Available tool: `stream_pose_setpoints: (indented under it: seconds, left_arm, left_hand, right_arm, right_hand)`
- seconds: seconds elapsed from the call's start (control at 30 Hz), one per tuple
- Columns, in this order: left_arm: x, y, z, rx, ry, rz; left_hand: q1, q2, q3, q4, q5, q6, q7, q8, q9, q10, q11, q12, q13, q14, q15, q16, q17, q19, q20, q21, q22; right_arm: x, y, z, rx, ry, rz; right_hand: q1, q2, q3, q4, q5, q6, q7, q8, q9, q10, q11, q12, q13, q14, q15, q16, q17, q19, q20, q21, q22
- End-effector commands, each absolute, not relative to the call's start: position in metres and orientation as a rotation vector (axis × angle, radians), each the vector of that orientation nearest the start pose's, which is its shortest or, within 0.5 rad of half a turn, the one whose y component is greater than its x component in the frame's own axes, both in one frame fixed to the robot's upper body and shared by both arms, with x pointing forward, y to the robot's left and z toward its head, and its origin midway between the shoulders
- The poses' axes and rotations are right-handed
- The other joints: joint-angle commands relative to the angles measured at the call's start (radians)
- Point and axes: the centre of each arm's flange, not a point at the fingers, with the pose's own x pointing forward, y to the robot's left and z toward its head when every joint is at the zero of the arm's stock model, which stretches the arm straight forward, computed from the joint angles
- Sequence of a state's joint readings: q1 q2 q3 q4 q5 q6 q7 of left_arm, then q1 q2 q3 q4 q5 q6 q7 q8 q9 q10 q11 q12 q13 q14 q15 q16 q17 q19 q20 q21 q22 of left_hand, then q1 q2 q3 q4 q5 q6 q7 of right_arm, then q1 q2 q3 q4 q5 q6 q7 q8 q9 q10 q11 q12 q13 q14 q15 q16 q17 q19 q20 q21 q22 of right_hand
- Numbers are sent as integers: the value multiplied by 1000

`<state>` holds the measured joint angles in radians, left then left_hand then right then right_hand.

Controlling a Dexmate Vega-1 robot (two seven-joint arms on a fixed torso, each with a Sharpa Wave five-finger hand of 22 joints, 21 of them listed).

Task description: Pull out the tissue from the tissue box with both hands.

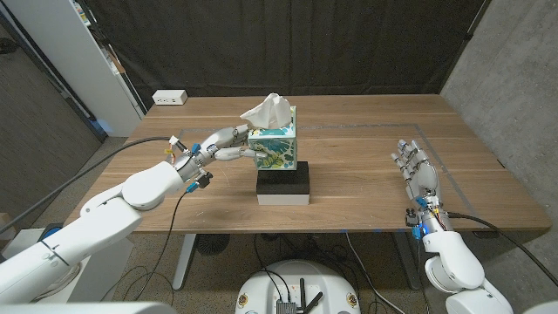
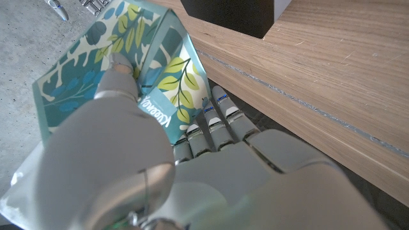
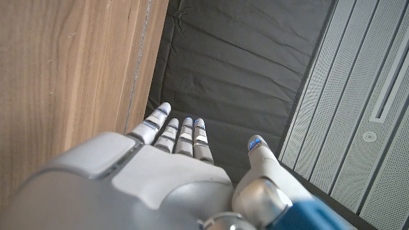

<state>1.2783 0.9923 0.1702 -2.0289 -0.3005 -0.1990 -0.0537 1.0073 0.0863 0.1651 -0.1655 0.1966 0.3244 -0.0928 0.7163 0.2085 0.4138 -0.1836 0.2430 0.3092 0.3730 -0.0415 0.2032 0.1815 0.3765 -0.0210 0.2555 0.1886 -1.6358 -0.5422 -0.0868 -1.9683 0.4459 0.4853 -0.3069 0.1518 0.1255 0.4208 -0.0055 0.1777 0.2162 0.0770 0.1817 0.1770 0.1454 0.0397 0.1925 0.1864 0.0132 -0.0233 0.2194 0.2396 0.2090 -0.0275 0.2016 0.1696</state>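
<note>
1. The tissue box (image 1: 277,150) is held in the air just above the middle of the head view, over a block (image 1: 283,184) that is black on top and white along its lower edge, which rests on the wooden tabletop (image 1: 366,148).
2. The box is teal with a leaf pattern in green, blue and white. In the left wrist view, white lettering runs along one of its edges (image 2: 155,110); it is partly covered by the thumb and too turned to read with certainty.
3. A white tissue (image 1: 267,112) stands up out of the top of the box, bunched and pointed.
4. The left hand (image 1: 222,145) reaches in from the lower left of the head view and presses against the left side of the box, fingers (image 1: 247,152) on its side wall. The left wrist view shows the thumb lying on one patterned face and the fingers along another, so the hand holds the box.
5. The right hand (image 1: 417,169) is at the right of the head view, well apart from the box, over the tabletop near its right edge, fingers straight and slightly apart, holding nothing. The right wrist view shows the same.
6. A white power strip (image 1: 170,98) lies at the tabletop's far left corner, upper left in the head view.
7. A dark curtain (image 1: 288,44) hangs behind the tabletop.
</note>
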Motion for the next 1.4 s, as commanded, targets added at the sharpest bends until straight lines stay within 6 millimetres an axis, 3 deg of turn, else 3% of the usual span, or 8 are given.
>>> stream_pose_setpoints:
  seconds: [0.03,0.73,1.4]
  left_arm:
    - [488,259,-9,686,-713,-454]
    - [489,255,-6,695,-732,-481]
    - [481,249,-9,704,-732,-464]
  left_hand:
    - [12,3,7,1,4,8,2,15,40,8,4,-5,4,-8,-129,-3,-1,4,3,-2,4]
    - [16,3,10,2,4,7,1,19,40,7,3,-6,7,-14,-127,-6,-1,3,-1,-4,5]
    - [15,6,13,5,5,3,1,21,39,8,3,-7,10,-15,-126,-7,-1,3,2,-5,6]
  right_arm:
    - [422,-291,-113,115,-736,-19]
    - [389,-287,-84,109,-772,-60]
    - [363,-286,-54,77,-732,-86]
  right_hand:
    - [4,57,9,4,3,5,3,10,1,10,0,5,1,6,0,6,3,16,5,3,4]
    - [20,56,27,2,2,33,16,17,2,37,12,11,1,33,12,19,5,45,14,10,4]
    - [61,49,55,-28,14,50,31,16,3,66,30,14,2,69,43,30,2,82,55,16,5]
